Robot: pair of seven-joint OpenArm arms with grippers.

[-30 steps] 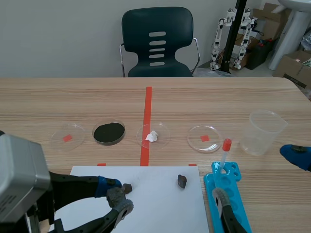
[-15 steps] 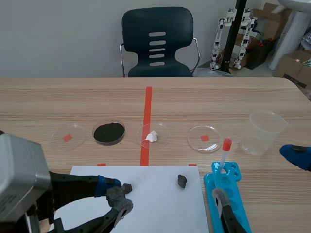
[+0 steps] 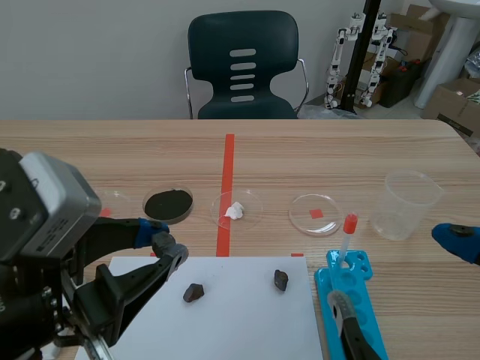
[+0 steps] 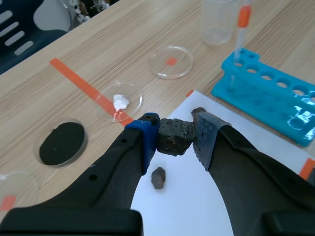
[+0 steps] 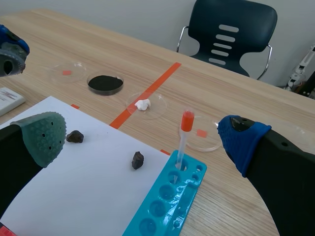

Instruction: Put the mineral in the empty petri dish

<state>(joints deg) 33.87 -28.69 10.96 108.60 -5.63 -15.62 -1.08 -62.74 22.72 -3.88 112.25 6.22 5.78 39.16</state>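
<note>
My left gripper (image 4: pixel 176 133) is shut on a dark mineral chunk (image 4: pixel 172 138) and hangs above the white paper (image 3: pixel 240 319), close to its far left corner. In the scene view the chunk shows between this gripper's jaws. Two more dark minerals (image 3: pixel 193 292) (image 3: pixel 280 280) lie on the paper; the first (image 4: pixel 158 178) sits right under the held one. An empty petri dish (image 3: pixel 316 212) over a red mark stands right of the tape line, and a second one (image 4: pixel 15 187) at the row's left end. My right gripper (image 5: pixel 141 132) stands open over the rack.
A dish of black powder (image 3: pixel 168 204) and one with a white lump (image 3: pixel 237 210) stand between the empty dishes. A turquoise tube rack (image 3: pixel 352 300) holds a red-capped tube (image 3: pixel 347 236). At the right stands a clear beaker (image 3: pixel 406 204). A chair (image 3: pixel 244 67) is behind the table.
My left gripper has moved left and away, toward the dish row. A mineral that lay by its tip stays on the paper. The right arm has kept still.
</note>
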